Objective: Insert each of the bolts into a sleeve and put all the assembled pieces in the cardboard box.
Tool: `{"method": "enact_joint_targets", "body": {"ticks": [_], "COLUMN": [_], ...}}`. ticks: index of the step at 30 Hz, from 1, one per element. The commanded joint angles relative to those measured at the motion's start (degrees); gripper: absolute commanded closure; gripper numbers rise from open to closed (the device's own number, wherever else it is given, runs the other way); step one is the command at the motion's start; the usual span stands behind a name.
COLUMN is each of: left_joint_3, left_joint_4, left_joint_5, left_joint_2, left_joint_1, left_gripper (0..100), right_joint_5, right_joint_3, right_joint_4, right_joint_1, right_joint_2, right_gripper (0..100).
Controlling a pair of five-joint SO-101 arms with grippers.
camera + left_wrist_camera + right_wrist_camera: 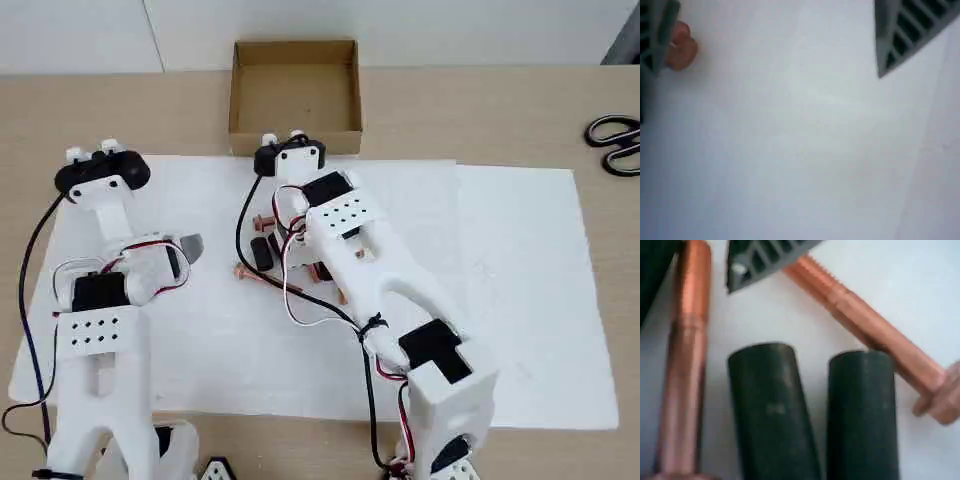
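Note:
Two black sleeves (pixel 772 410) (pixel 862 415) lie side by side under my right gripper (pixel 702 265). It is open, with one copper bolt (pixel 687 355) running between its fingers. A second copper bolt (pixel 865 325) lies slanted beside the sleeves. From above, a sleeve (pixel 262 252) and bolts (pixel 246 270) show beside the right arm's wrist, in the middle of the sheet. My left gripper (pixel 775 35) hangs open over bare white paper, with a copper bolt head (pixel 681 46) by one finger. The cardboard box (pixel 240 100) stands open at the back.
A white paper sheet (pixel 500 300) covers most of the wooden table. Scissors (pixel 615 140) lie at the far right edge. The far right strip of the sheet is bare.

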Motion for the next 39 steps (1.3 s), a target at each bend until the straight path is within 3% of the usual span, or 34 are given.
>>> {"method": "enact_joint_targets", "body": {"ticks": [1,17,31,39], "left_joint_3": [-0.1,-0.1,-0.1,0.0], "left_joint_4": [-1.1,-1.1,-1.1,-1.1], "left_joint_5": [0.1,0.0,0.0,0.0], "left_joint_2": [-0.1,0.1,0.1,0.1], "left_joint_1": [-0.1,-0.2,-0.2,-0.3], "left_gripper": [74,74,74,74], "right_joint_5": [-0.5,-0.4,-0.4,-0.1], "right_joint_3": [-0.4,1.0,6.9,6.9], "right_joint_4": [-0.4,-0.5,-7.0,-6.5], "right_joint_1": [0.2,2.3,2.5,6.4], "right_joint_2": [0.0,0.3,0.3,0.3], "right_gripper": [84.9,84.9,84.9,85.0]}}
